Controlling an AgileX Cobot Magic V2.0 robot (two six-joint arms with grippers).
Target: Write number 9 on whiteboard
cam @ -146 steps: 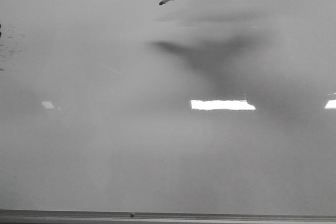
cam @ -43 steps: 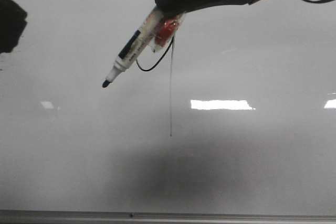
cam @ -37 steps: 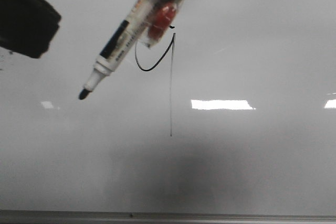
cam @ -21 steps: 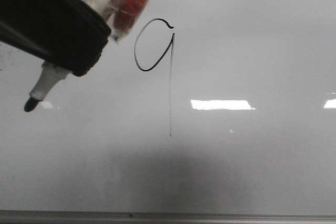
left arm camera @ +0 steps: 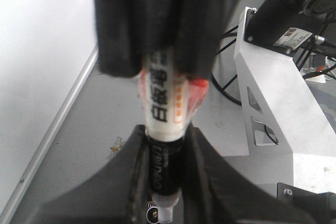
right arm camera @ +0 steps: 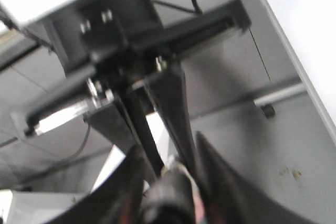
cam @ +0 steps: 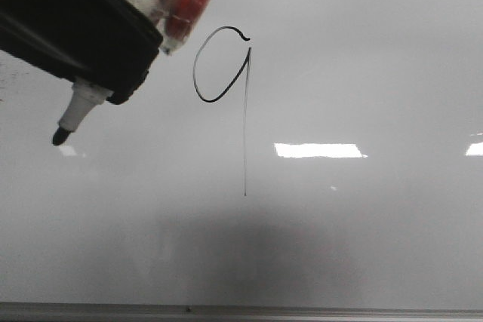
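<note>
Glossy whiteboard [cam: 362,246] bears the number 9 [cam: 226,88], ceiling lights reflected.

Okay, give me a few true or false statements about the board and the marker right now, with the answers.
1. The number 9 is drawn on the whiteboard. True.
2. The marker tip is touching the 9's tail. False: it is off to the left of the figure, apart from it.
3. The marker is capped. False: its dark tip is bare.
4. The left end effector is shut on the marker. True.
5. The 9's tail is straight and reaches below its loop. True.
</note>
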